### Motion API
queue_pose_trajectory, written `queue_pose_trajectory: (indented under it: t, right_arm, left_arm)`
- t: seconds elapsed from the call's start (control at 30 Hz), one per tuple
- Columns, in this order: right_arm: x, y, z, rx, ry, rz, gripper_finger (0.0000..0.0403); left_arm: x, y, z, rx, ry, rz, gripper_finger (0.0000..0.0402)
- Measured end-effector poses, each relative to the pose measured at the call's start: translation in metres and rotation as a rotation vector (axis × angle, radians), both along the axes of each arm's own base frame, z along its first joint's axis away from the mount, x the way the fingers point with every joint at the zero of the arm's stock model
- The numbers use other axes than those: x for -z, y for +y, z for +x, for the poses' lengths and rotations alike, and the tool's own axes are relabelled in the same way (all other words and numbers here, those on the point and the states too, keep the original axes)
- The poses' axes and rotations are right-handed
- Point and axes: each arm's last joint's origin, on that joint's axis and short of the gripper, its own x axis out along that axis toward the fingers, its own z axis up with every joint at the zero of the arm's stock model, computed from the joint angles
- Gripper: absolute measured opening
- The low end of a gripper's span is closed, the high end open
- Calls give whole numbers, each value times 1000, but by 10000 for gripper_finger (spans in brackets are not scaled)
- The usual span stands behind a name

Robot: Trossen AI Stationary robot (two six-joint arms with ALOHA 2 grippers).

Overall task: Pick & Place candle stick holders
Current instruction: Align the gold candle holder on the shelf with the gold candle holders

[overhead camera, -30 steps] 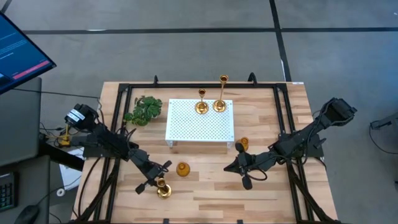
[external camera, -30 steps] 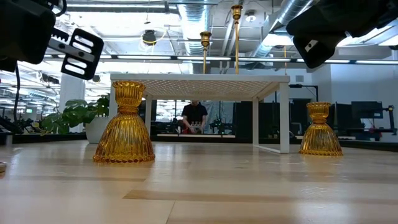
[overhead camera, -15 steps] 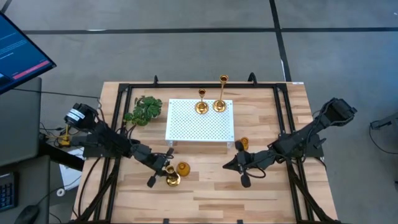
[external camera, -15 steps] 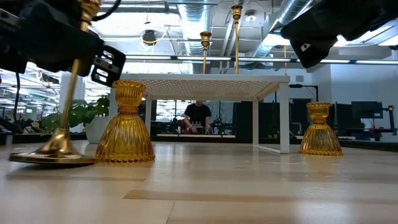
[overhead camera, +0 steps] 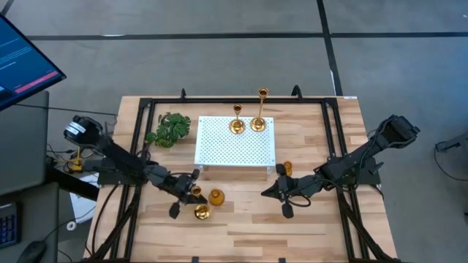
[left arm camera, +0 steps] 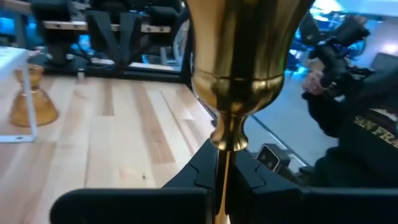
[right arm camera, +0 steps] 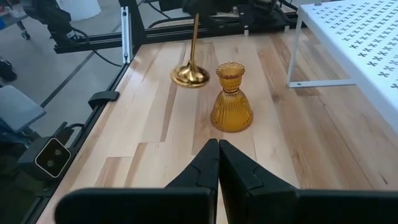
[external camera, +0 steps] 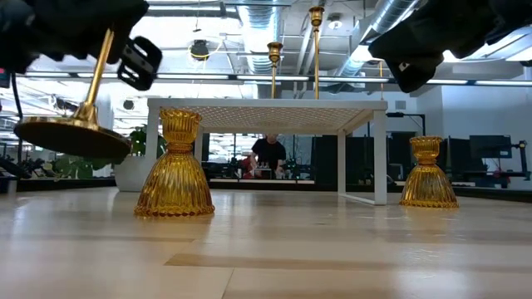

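My left gripper [overhead camera: 190, 196] is shut on a slim brass candle stick holder [external camera: 91, 91] whose round base [overhead camera: 202, 212] hangs near the table's front left. A squat amber holder [overhead camera: 216, 197] stands on its base right beside it, and it also shows in the low view [external camera: 174, 170]. A second squat one [overhead camera: 287, 169] stands by the white stand's right leg. Two slim holders [overhead camera: 238, 126] [overhead camera: 258, 120] stand on the white perforated stand [overhead camera: 219, 150]. My right gripper [overhead camera: 274, 191] is shut and empty, pointing at the amber holder [right arm camera: 231, 99]. My left gripper pinches the slim holder's thin stem [left arm camera: 222, 163], just below the cup [left arm camera: 249, 56], between its two fingers. The fingers come about level from the table's left, across the stem. The holder is lifted clear of the table and tilted, its round base [external camera: 73, 137] hanging lowest.
A green leafy sprig [overhead camera: 170, 128] lies at the stand's left. A black frame [overhead camera: 139, 146] runs along the table's left, far and right sides. Bare wood lies between the two grippers and along the near edge [overhead camera: 241, 241]. A person shows in the room beyond [external camera: 268, 156].
My left gripper has carried the slim holder from near the front edge toward the far edge and right, next to the squat amber holder. The holder's base was low over the table half a second ago. It is now lifted higher and tipped further.
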Motion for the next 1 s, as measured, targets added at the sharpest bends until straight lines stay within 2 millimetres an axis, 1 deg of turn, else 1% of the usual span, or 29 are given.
queue_pose_trajectory:
  t: [0.13, 0.3, 0.4, 0.53, 0.7, 0.83, 0.9, 1.0]
  right_arm:
    - [0, 1, 0, -3, 2, -1, 0]
    - [1, 0, 0, -3, 6, -3, 0]
    - [1, 0, 0, -2, 7, -4, 0]
    - [1, 0, -1, -3, 15, -8, 0]
    - [2, 0, -1, -2, 21, -12, 0]
    - [2, 0, -1, -3, 23, -13, 0]
    - [2, 0, -1, -3, 25, -14, 0]
    - [3, 0, -1, -3, 29, -16, 0]
  left_arm:
    - [-7, 1, -9, -87, 15, -7, 8]
    - [-21, 9, -18, -211, 5, -23, 8]
    - [-36, 12, -18, -302, 29, 16, 8]
    - [-64, 12, -13, -407, 65, 90, 8]
    - [-102, 13, -8, -443, 61, 151, 8]
    - [-121, 18, -7, -492, 48, 193, 8]
    - [-130, 24, -5, -563, 27, 214, 8]
    - [-137, 38, -2, -687, 22, 258, 8]
